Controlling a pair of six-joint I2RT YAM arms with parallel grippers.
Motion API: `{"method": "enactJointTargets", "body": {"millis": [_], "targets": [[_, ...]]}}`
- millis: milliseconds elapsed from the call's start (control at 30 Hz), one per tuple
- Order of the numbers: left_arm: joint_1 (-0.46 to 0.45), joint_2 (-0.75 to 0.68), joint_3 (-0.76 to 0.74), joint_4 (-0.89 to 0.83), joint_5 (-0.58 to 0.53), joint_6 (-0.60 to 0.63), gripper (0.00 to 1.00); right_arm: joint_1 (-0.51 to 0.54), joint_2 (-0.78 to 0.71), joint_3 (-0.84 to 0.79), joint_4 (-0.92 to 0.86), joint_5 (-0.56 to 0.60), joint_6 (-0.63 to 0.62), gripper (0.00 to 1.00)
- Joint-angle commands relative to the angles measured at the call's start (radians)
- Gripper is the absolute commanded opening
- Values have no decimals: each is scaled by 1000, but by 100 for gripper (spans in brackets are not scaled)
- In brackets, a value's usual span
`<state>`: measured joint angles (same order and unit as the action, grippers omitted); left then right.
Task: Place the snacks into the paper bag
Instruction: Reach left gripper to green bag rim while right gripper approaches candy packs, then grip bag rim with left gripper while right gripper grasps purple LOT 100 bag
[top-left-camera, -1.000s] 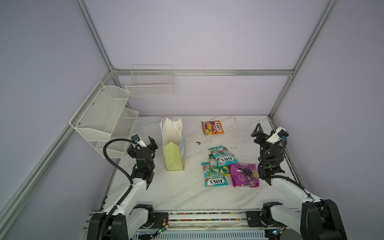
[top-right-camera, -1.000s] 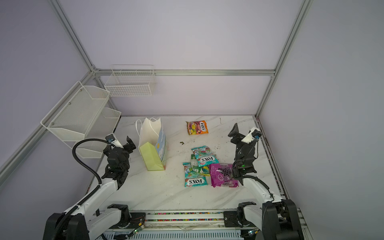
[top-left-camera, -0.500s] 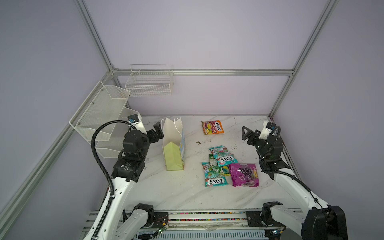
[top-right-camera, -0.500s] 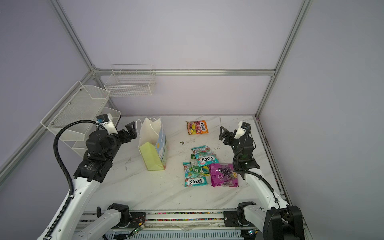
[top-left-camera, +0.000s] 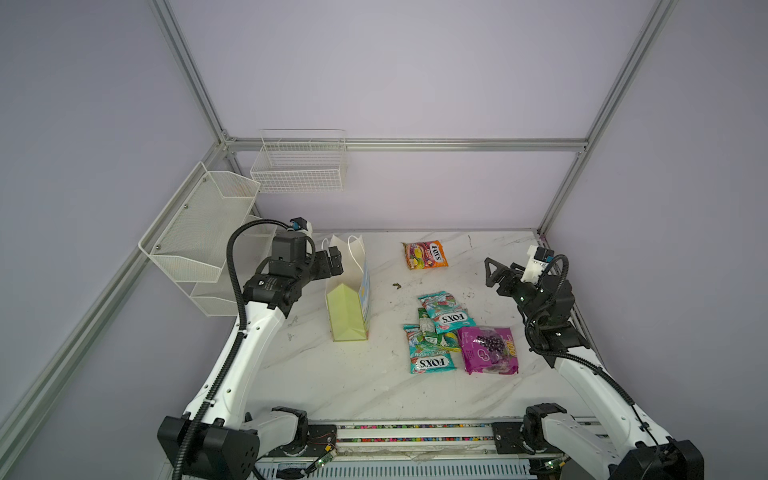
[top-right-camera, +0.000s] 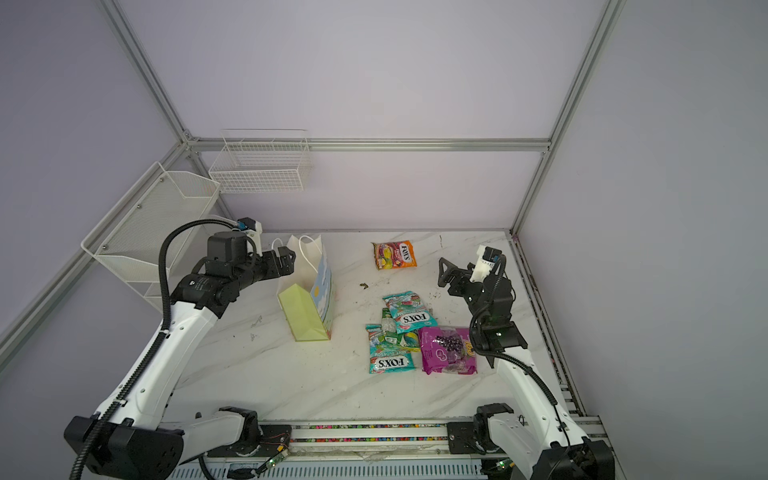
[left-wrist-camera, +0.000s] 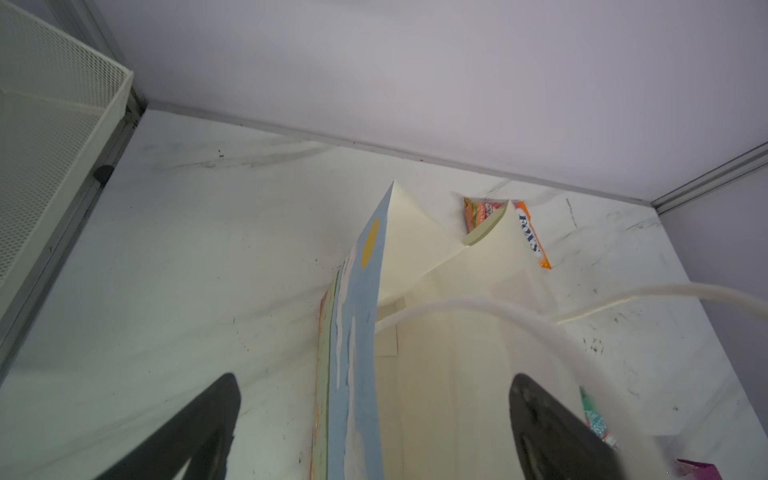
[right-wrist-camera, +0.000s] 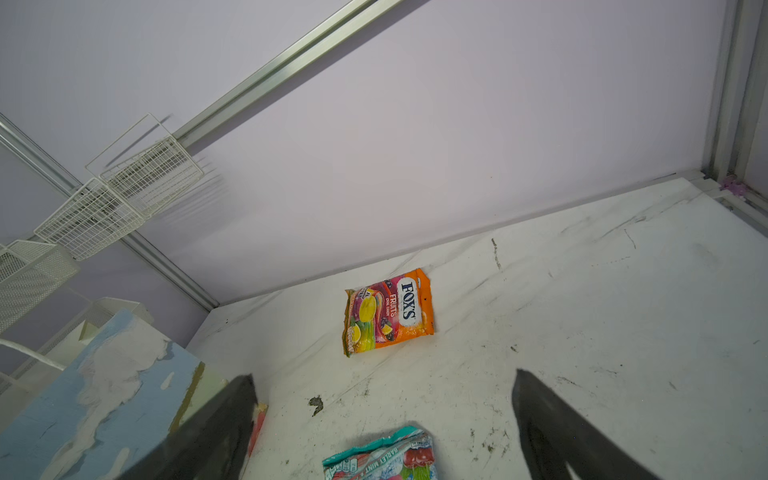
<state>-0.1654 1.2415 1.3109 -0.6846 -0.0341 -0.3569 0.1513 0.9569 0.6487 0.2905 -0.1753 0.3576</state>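
The paper bag (top-left-camera: 347, 305) (top-right-camera: 305, 309) stands upright and open, left of centre. My left gripper (top-left-camera: 333, 261) (left-wrist-camera: 374, 428) hovers open at its top rim. In the left wrist view the blue printed wall (left-wrist-camera: 359, 332) runs between the fingers, and a white cord handle (left-wrist-camera: 478, 307) loops across. The snacks lie on the table: an orange packet (top-left-camera: 424, 255) (right-wrist-camera: 388, 311) lies apart at the back. Two teal packets (top-left-camera: 445, 311) (top-left-camera: 428, 358), a green one (top-left-camera: 426, 326) and a magenta one (top-left-camera: 490, 350) lie together. My right gripper (top-left-camera: 492, 271) (right-wrist-camera: 382, 432) hangs open above the table, right of them.
A white wire basket (top-left-camera: 299, 166) hangs on the back wall. A tiered mesh shelf (top-left-camera: 203, 232) is fixed to the left wall, close behind my left arm. A dark crumb (top-left-camera: 397, 285) lies mid-table. Aluminium frame posts ring the table, and a rail runs along the front.
Both arms have moved out of their folded poses. My left gripper has come up to the bag's top, and my right gripper has swung inward above the table. Both stayed open.
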Motion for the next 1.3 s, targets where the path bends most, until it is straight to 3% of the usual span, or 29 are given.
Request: {"method": "enactJointTargets", "body": {"millis": [0, 133, 333, 500, 567, 767, 833, 933, 967, 1100, 1267], "targets": [[-2, 11, 75, -12, -24, 9, 100, 3, -31, 14, -26, -13, 11, 97], [1, 73, 92, -17, -30, 28, 91, 4, -54, 9, -32, -9, 14, 97], [4, 127, 110, -34, -56, 48, 44, 3, -67, 11, -55, 17, 25, 97], [3, 121, 155, -55, -88, 95, 10, 2, -37, 69, -199, 151, 40, 97], [3, 121, 191, -80, -108, 124, 3, 3, -3, 113, -298, 226, 78, 97], [-29, 140, 304, -185, -170, 226, 0, 4, 147, 229, -581, 360, 166, 97], [-52, 152, 306, -211, -182, 251, 0, 5, 175, 232, -592, 302, 146, 97], [-99, 162, 292, -250, -226, 279, 0, 32, 186, 195, -505, 45, 28, 97], [-114, 203, 288, -260, -240, 286, 0, 52, 188, 193, -492, 19, 23, 97], [-151, 222, 254, -276, -250, 283, 0, 206, 252, 269, -566, 177, -33, 97], [-197, 223, 218, -279, -268, 273, 0, 243, 298, 328, -674, 264, -21, 97]]}}
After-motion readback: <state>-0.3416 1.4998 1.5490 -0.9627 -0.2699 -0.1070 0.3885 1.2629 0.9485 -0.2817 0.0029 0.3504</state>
